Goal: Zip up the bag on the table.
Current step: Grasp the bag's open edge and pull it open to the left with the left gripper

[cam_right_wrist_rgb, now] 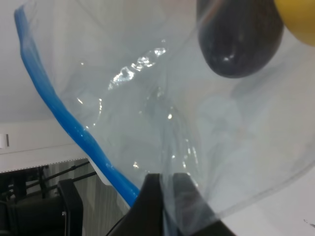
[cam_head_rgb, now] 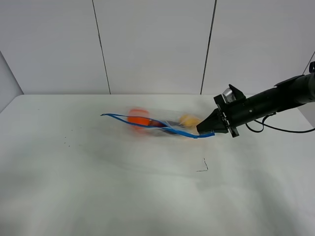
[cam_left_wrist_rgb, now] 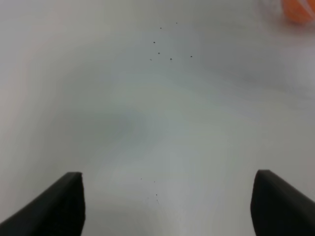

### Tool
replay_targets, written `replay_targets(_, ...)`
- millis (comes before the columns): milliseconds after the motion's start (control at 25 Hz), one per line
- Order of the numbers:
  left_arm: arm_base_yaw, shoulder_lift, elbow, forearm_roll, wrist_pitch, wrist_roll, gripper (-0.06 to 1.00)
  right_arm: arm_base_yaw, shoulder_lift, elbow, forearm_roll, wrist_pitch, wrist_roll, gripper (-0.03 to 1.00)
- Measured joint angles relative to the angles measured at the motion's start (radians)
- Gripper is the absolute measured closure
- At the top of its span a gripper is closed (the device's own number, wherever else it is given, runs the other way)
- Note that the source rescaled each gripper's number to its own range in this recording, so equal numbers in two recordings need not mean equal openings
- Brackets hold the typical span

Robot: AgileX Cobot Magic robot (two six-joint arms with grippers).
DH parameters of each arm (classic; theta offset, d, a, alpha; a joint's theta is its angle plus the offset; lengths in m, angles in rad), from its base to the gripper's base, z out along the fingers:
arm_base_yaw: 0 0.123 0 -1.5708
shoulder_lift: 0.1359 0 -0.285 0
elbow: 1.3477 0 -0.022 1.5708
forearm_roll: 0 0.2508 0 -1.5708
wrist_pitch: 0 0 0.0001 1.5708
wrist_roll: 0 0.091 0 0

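1. Here, the right gripper has its fingers pressed together on a corner of the clear bag, pinching film just beside the end of the blue zip strip.
2. From that pinch the bag stretches away from the fingertips over the white table. It shows blurred in the exterior high view, so can't tell if its far end rests on the top.
3. The left gripper hangs over bare tabletop, fingers spread wide w/ nothing between them. The orange sits well beyond the fingertips, off to one side.
4. Handling, as a judgement: the film looks thin, soft and crinkly, prob. slippery, and will fold rather than hold shape. The load inside gives it some weight and can roll, dragging the opening askew.
5. Best hold, likely: on the strip itself, the stiffest part. One gripper anchors the end, the other nips the strip close by and runs along it.
6. Count: 1 bag, 1 zip strip, 3 items inside, i.e. 1 orange, 1 yellow pear, 1 dark eggplant, the last two just past the right fingertips.
7. Also: 2 grippers, 1 table, 1 small black mark, a scatter of tiny specks.
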Motion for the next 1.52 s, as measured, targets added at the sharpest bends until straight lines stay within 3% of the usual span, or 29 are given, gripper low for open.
replay_targets(280, 0.0, 0.144, -0.104, -0.017, -0.105, 0.069, 0.18, 0.0, 0.0, 0.0, -0.001, 0.0, 0.0, 0.97)
replay_targets(480, 0.0, 0.458, -0.309, -0.139, -0.246, 0.165, 0.18, 0.0, 0.0, 0.0, -0.001, 0.0, 0.0, 0.97)
replay_targets(720, -0.038, 0.84, -0.57, -0.424, -0.248, 0.519, 0.18, 0.0, 0.0, 0.0, -0.001, 0.0, -0.003, 0.97)
replay_targets(840, -0.136, 0.95, -0.634, -0.428, -0.288, 0.616, 0.18, 0.0, 0.0, 0.0, -0.002, 0.0, -0.003, 0.97)
replay_targets(960, -0.29, 1.036, -0.646, -0.28, -0.337, 0.604, 0.18, 0.0, 0.0, -0.002, -0.008, 0.0, -0.003, 0.97)
replay_targets(1040, -0.42, 1.092, -0.647, -0.091, -0.355, 0.527, 0.19, 0.0, 0.0, -0.016, -0.02, 0.0, -0.003, 0.97)
replay_targets(1160, -0.652, 1.188, -0.647, 0.269, -0.375, 0.32, 0.19, 0.0, 0.0, -0.051, -0.025, 0.001, 0.015, 0.97)
replay_targets(1280, -0.827, 1.301, -0.647, 0.645, -0.382, 0.055, 0.19, 0.0, 0.0, -0.075, -0.034, 0.001, 0.047, 0.97)
replay_targets(1360, -0.899, 1.392, -0.647, 0.871, -0.401, -0.13, 0.19, 0.0, 0.0, -0.075, -0.046, 0.001, 0.058, 0.97)
replay_targets(1520, -0.967, 1.591, -0.647, 1.174, -0.452, -0.403, 0.19, 0.0, 0.0, -0.076, -0.065, 0.001, 0.074, 0.97)
